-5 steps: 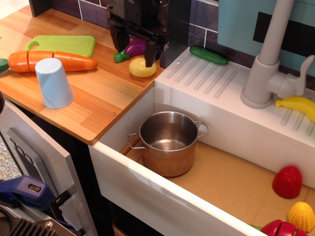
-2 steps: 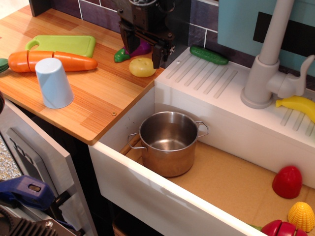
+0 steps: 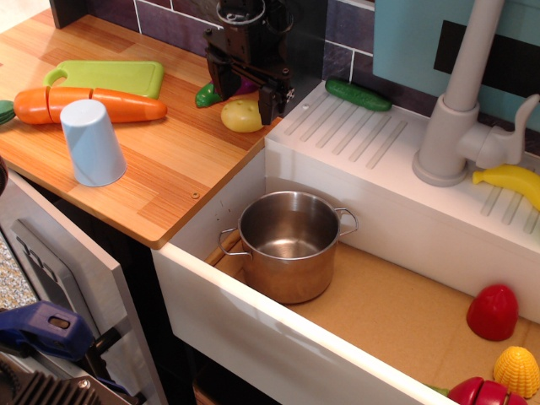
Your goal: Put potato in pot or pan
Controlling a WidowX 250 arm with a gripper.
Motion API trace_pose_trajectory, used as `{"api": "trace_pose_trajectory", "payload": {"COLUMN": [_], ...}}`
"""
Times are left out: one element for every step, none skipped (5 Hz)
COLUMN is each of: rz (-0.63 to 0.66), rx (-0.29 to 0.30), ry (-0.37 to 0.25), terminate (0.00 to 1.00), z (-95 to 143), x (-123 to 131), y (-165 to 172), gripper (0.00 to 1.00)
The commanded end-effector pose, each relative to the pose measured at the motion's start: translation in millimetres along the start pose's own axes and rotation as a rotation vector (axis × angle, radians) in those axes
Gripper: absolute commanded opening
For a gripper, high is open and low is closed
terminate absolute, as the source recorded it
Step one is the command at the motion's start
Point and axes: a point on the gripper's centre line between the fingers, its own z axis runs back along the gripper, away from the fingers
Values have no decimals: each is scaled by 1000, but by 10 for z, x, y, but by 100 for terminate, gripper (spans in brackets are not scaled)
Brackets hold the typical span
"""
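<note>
Presently the hand point(image 3: 242, 88) hangs spread wide over the potato point(image 3: 241, 116) on the bench point(image 3: 160, 169), not gripping; judged risk: closing off-centre could squirt the smooth toy away from the pot point(image 3: 288, 245).

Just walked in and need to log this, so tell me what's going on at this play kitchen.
A single robot arm has its gripper poised over the potato, which lies on the wooden counter near the sink's edge. The jaws are open on either side and have not closed on it. The steel pot stands empty in the sink, waiting. Nearby, a carrot and an upturned blue cup sit untouched.
</note>
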Motion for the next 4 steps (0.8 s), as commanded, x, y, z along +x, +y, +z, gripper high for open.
{"api": "trace_pose_trajectory", "payload": {"rz": [-3,2,11,18], "rx": [0,-13,-45,-51], "ry": [-54,-52,-40,-29], "terminate": [0,0,0,0], "z": [70,31,-43,-37], "x": [104,62,41,5], "y": [75,54,39,31], "gripper": [100,100,100,100]}}
